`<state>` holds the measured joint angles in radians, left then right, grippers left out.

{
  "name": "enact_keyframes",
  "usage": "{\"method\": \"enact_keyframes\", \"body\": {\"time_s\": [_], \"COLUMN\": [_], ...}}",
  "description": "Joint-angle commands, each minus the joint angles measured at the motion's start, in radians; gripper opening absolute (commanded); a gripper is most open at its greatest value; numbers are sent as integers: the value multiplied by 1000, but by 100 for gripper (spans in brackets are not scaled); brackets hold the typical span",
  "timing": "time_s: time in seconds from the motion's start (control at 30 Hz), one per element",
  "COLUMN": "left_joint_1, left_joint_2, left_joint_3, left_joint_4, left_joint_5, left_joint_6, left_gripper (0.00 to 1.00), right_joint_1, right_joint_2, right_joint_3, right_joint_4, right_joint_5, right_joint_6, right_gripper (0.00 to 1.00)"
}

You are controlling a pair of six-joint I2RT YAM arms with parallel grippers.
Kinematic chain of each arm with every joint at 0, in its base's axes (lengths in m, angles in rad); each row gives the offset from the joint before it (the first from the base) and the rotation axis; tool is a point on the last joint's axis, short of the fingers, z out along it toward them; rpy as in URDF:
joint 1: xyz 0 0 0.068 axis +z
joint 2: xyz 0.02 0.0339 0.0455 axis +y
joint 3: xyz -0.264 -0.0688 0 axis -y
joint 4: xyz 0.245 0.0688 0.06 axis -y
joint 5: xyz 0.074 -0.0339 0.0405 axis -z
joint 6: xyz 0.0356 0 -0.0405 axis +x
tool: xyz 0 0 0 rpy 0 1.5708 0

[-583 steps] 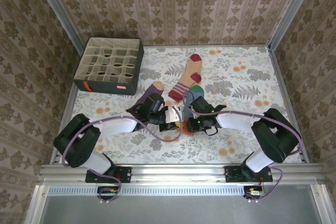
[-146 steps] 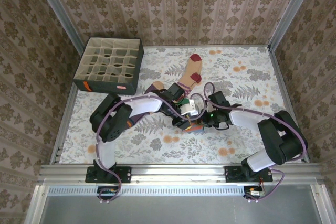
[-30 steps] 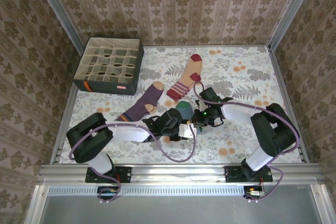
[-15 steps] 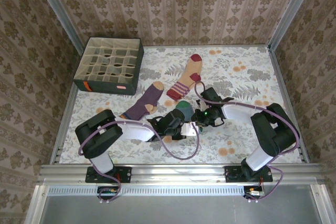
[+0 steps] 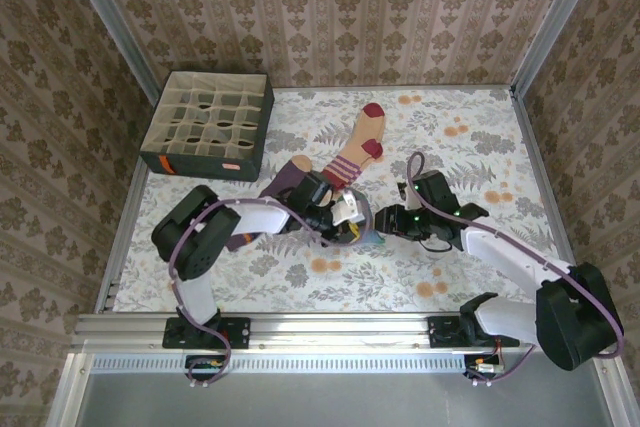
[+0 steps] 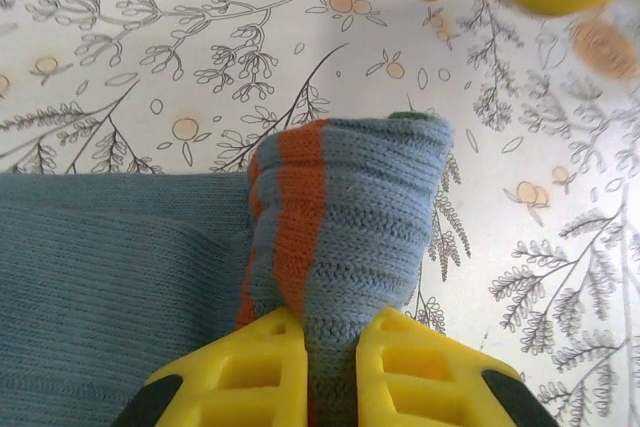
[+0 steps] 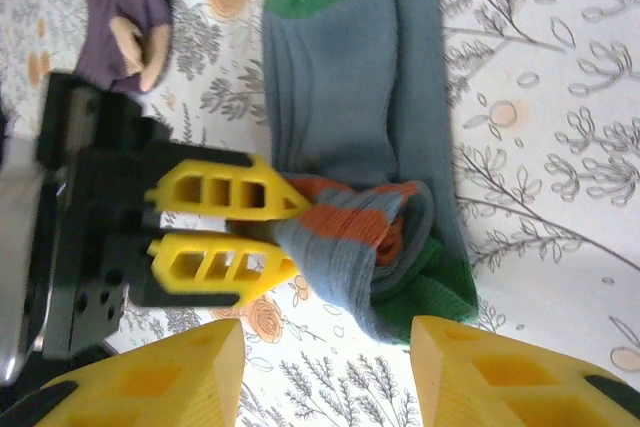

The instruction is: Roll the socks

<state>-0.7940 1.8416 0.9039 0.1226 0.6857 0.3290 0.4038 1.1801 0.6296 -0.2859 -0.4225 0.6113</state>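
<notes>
My left gripper [image 6: 332, 335] is pinched tight on the blue sock [image 6: 350, 217] at its orange end. My right gripper [image 7: 328, 335] is wide open, holding nothing. The sock lies partly rolled, mid-table [image 5: 470, 147].

Blue-grey sock [image 7: 350, 127] with green toe lying flat on a floral tabletop [image 5: 480, 127], its orange-banded end bunched into a partial roll, peach sock [image 5: 356, 150] with maroon toe and striped cuff stretched flat farther back, purple sock [image 5: 284, 178] with tan patches just beside it, partly hidden
</notes>
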Motion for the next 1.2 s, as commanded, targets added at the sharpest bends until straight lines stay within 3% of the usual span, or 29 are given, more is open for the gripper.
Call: {"method": "enact_keyframes", "body": {"time_s": [0.0,0.5,0.57,0.67,0.8,0.93,1.17], "left_joint_1": [47,111,113,111,94,78,71], "left_joint_2": [94,227,232,230,169,74,-122], "left_joint_3": [9,161,169,177,170,135,-11], "left_joint_4": [-237,-425,-437,-443,-435,-377,-156], "left_joint_5": [93,177,177,165,110,47,-35], "left_joint_6": [-83,-11,12,49,125,185,200], "left_gripper": [0,0,0,2,13,16,25], "right_joint_1": [-3,26,27,27,26,24,25], "right_joint_2": [24,390,434,501,558,576,586], "right_joint_3": [-20,128,136,154,164,141,114], "right_joint_4": [38,120,118,87,7,-23,-33], "right_joint_5": [8,-57,-54,-52,5,43,66], "right_joint_6": [-68,-205,-203,-196,-165,-131,-96], "right_gripper": [46,48,43,25,9,3,2]}}
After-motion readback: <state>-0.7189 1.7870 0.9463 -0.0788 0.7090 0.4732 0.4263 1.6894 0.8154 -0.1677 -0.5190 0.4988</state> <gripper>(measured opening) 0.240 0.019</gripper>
